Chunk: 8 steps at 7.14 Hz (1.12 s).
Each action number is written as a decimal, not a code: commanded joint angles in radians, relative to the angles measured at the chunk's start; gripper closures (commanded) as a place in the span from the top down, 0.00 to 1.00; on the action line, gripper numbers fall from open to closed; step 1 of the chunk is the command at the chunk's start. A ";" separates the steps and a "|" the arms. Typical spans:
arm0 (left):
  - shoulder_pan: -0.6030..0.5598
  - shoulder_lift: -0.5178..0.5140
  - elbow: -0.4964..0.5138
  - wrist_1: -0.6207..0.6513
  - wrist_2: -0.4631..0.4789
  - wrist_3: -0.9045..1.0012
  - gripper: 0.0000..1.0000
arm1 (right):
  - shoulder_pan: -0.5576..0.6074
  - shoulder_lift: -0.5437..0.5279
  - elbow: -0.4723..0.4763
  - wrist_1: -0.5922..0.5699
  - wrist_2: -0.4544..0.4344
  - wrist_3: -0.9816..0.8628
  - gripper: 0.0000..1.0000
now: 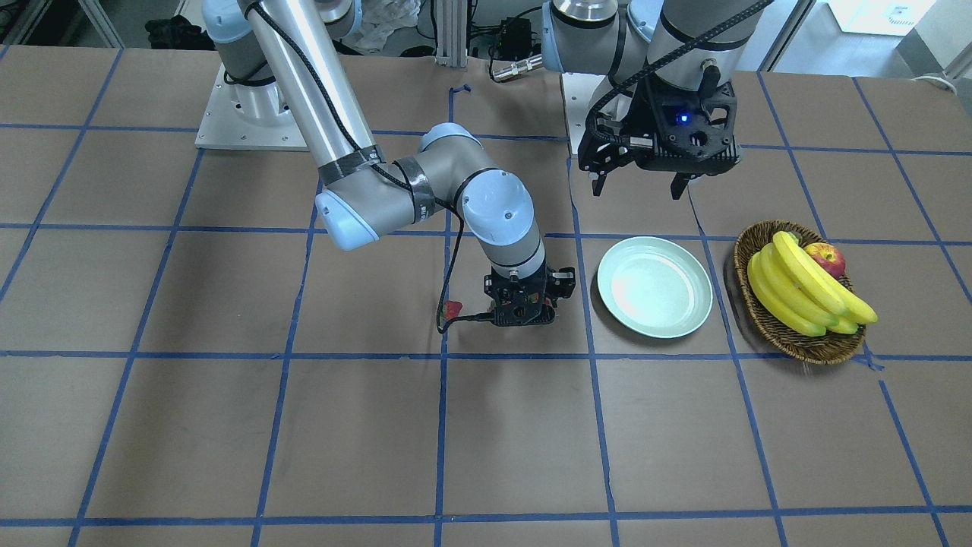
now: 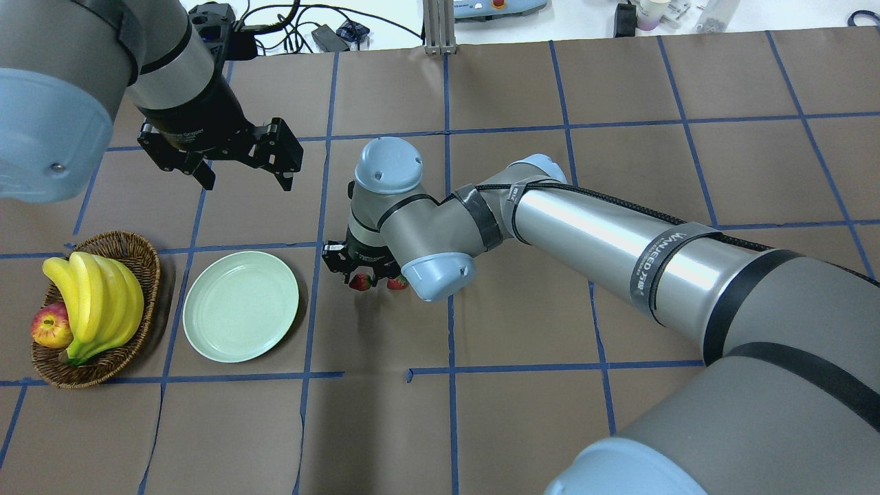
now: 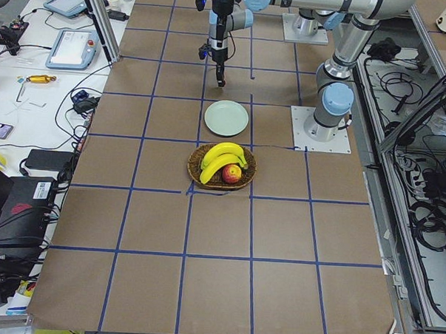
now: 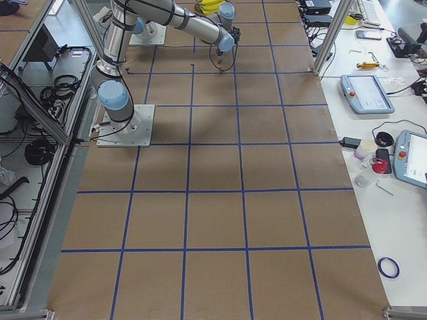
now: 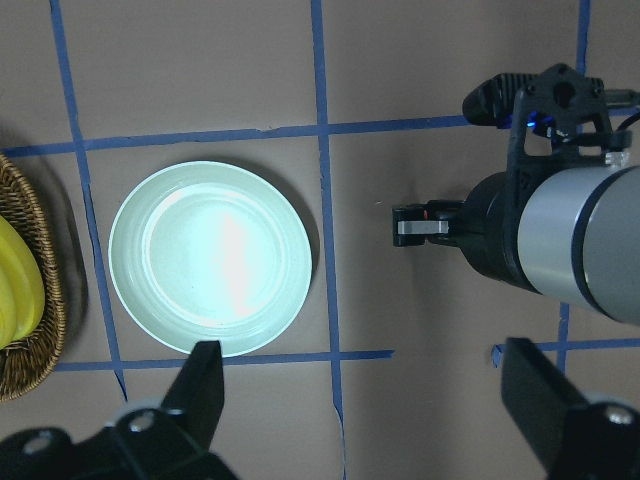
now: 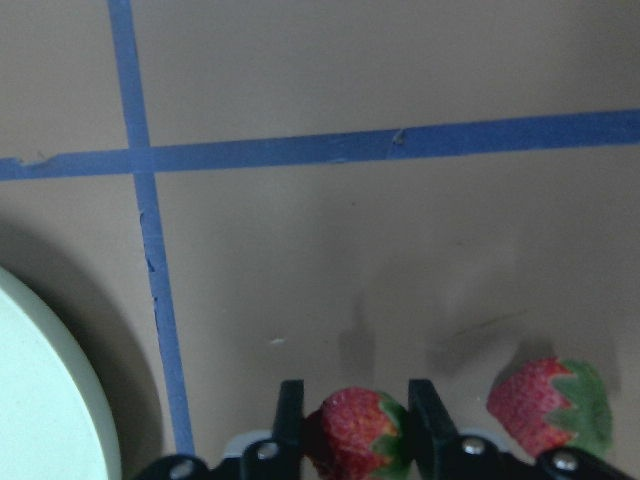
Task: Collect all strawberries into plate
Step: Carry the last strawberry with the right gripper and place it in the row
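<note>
Right end effector [image 6: 354, 395], bottom centre of its wrist view: fingers close against both sides of a strawberry [image 6: 355, 435] on the tabletop [image 6: 400, 250]. Second strawberry [image 6: 548, 405] lies loose beside it; third unseen. Plate [image 1: 654, 286] empty, so none collected yet. Left end effector [image 1: 636, 190], upper frame: wide open, holding nothing.

A brown, paper-covered worktop [image 1: 486, 441] fills the middle of the room, ruled into large squares by blue tape lines [image 1: 228, 355]. Along one long side runs a white bench [image 4: 400, 213] carrying teach pendants [image 4: 365, 93] and a roll of blue tape [image 4: 388, 267]. An aluminium frame post [image 3: 96, 17] rises at that edge. Opposite, black cables [image 3: 425, 109] lie coiled on grey floor [image 4: 27, 220]. The light is even, the shadows soft.
</note>
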 commanded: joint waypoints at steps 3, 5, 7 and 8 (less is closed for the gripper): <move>0.000 0.000 0.000 0.000 0.000 0.002 1.00 | -0.006 -0.056 -0.008 0.031 -0.018 0.002 1.00; -0.001 0.000 0.001 0.000 0.000 0.002 1.00 | -0.072 -0.177 0.008 0.213 -0.079 -0.024 1.00; 0.000 0.002 0.007 0.000 0.002 0.003 1.00 | -0.199 -0.301 0.054 0.275 -0.129 -0.146 1.00; 0.000 0.002 0.012 0.000 0.002 0.005 1.00 | -0.266 -0.393 0.066 0.350 -0.138 -0.233 1.00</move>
